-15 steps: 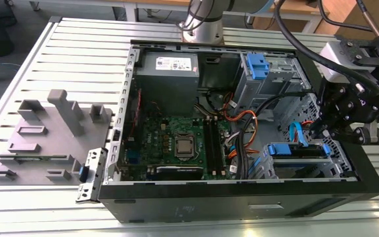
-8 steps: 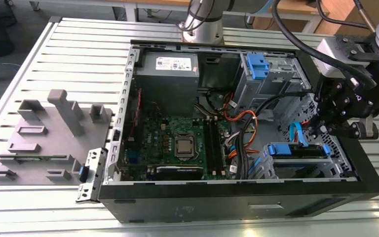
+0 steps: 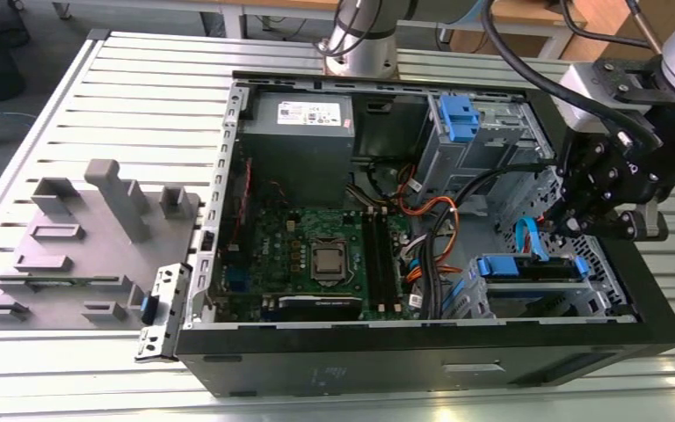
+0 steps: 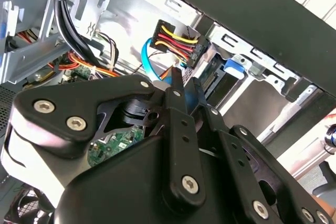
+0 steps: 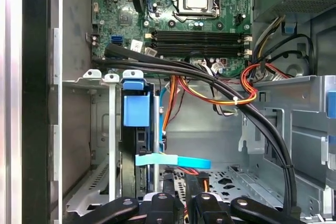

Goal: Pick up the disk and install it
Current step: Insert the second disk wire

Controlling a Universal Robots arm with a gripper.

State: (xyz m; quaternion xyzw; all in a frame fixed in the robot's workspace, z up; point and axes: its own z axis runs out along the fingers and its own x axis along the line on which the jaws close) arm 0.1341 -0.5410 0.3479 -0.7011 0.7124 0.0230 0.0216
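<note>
The disk [image 3: 513,266] sits in the drive bay at the front corner of the open computer case [image 3: 431,352], on the exterior view's right. Its blue end tab [image 5: 136,108] faces the case interior, and the dark drive body [image 5: 142,148] stands edge-on between the bay's metal walls. My gripper [image 3: 558,229] hangs inside the case just above that bay. In both wrist views its two thin fingers [image 4: 177,90] lie close together with nothing gripped between them. They end [image 5: 180,184] next to a light blue flat cable [image 5: 173,160], beside the disk.
A grey power-supply box [image 3: 302,114] and a tall blue clip [image 3: 459,119] sit at the far side, with the motherboard [image 3: 314,255] in the middle. Black cable bundles [image 5: 252,114] and a wired power connector [image 4: 177,40] hang near the gripper. A grey fixture tray [image 3: 68,255] lies on the exterior view's left.
</note>
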